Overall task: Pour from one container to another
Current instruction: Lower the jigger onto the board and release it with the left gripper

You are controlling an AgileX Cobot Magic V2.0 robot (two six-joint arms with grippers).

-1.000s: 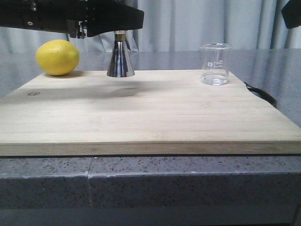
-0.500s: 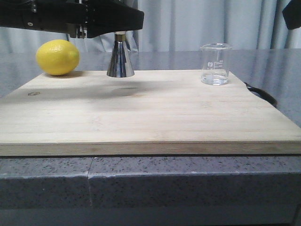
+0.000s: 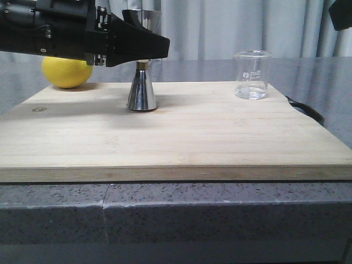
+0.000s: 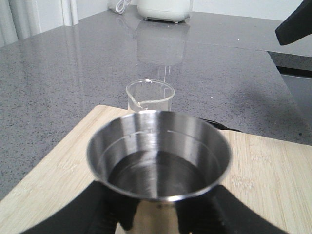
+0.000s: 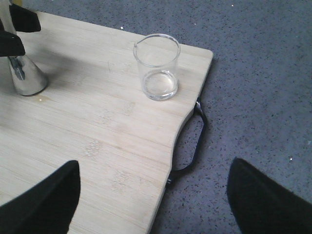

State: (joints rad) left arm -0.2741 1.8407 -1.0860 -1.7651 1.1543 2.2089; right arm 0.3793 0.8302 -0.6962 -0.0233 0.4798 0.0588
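Observation:
The steel jigger [image 3: 142, 91] stands upright on the wooden board [image 3: 176, 137], left of its middle. My left gripper [image 3: 148, 52] is shut on the jigger just above its narrow waist. In the left wrist view the jigger's upper cup [image 4: 158, 156] looks empty, with black fingers [image 4: 87, 214] on both sides below its rim. The clear glass beaker [image 3: 252, 75] stands upright at the board's far right corner, apart from both grippers, and looks nearly empty [image 5: 157, 68]. My right gripper [image 5: 156, 204] hangs open over the board's right edge, holding nothing.
A yellow lemon [image 3: 67, 74] lies at the board's far left corner, behind my left arm. A black handle [image 5: 192, 141] sticks out from the board's right edge. Grey speckled counter [image 5: 258, 73] surrounds the board. A white appliance [image 4: 163, 9] stands far back.
My left gripper has come down and slightly toward the camera with the jigger; the jigger's base now sits on the board. Beaker and lemon have not moved.

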